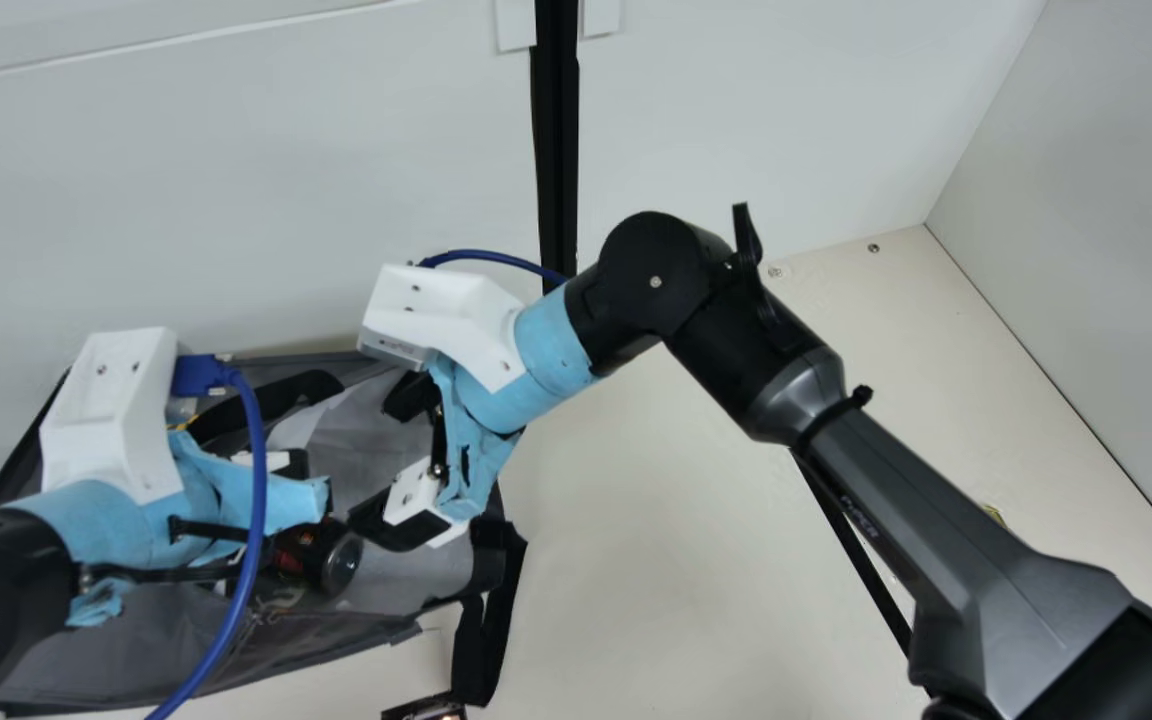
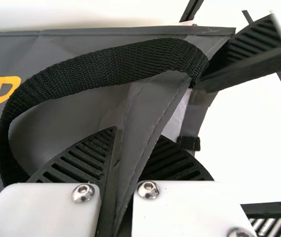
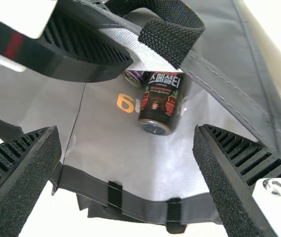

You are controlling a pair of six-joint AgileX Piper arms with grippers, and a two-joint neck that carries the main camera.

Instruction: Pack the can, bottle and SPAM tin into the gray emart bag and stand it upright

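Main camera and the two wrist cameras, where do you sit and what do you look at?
Main view: on my neck, looking down at the table and emart bag; both arms show.
Left wrist view: on my left wrist, facing the bag's strap; left tool and part of the right tool show.
Right wrist view: on my right wrist, looking into the bag; both tools show.
Main and right wrist views share the dark drink container.
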